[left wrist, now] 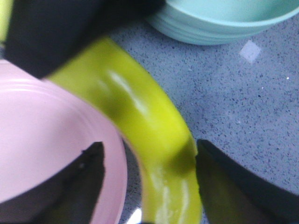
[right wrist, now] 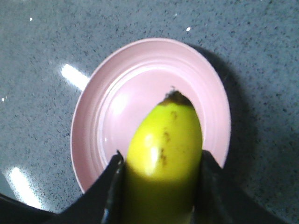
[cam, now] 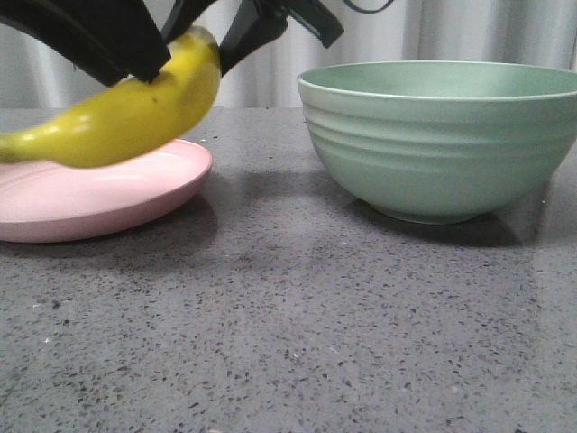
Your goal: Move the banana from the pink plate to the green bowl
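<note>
The yellow banana hangs tilted just above the pink plate at the left. My right gripper is shut on it, both fingers pressed to its sides, with its dark tip over the plate. In the front view black fingers clamp the banana's upper right end. My left gripper is open and straddles the banana. One finger touches it and the other stands apart over the plate. The green bowl stands empty to the right and also shows in the left wrist view.
The dark speckled tabletop runs between plate and bowl and to the front. A pale curtain hangs behind the table.
</note>
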